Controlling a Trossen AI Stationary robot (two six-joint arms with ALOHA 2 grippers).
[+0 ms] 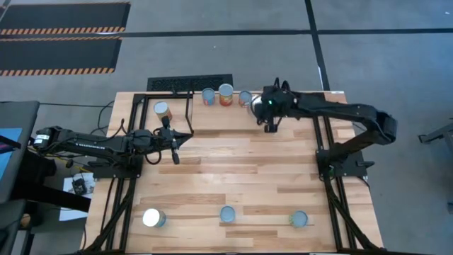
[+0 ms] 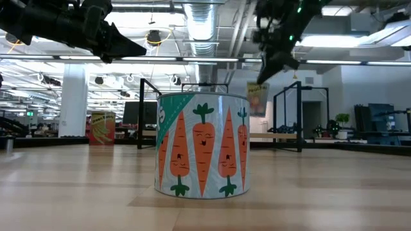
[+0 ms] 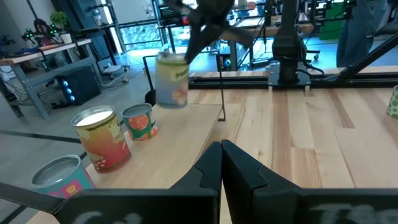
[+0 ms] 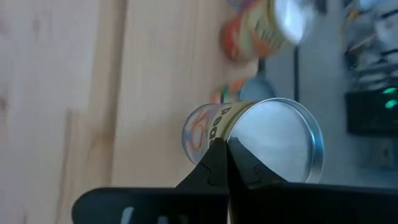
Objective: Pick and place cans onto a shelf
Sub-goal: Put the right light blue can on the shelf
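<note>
Several cans stand on the light-wood shelf (image 3: 180,134) at the table's far edge: three in a row (image 1: 209,95) (image 1: 226,93) (image 1: 245,98); one more stands further left (image 1: 163,110), on the table. My right gripper (image 1: 269,122), above the shelf, is shut on a lifted can (image 4: 273,140), which has a silver top; its fingertips are at the can's top rim. My left gripper (image 1: 175,152) is shut and empty, hovering over the table just in front of the shelf. Three more cans (image 1: 153,217) (image 1: 228,214) (image 1: 299,219) stand on their bases near the table's near edge. My right gripper's shut fingertips (image 3: 198,38) come slanting down on the top rim (image 3: 176,59) of the lifted can.
The carrot-label can (image 2: 202,144) stands close in front of the low camera. Black shelf rod legs (image 3: 221,93) rise by the shelf's edge. Black frames run along both table sides (image 1: 329,152). Bare wood lies in the table's middle (image 1: 241,170).
</note>
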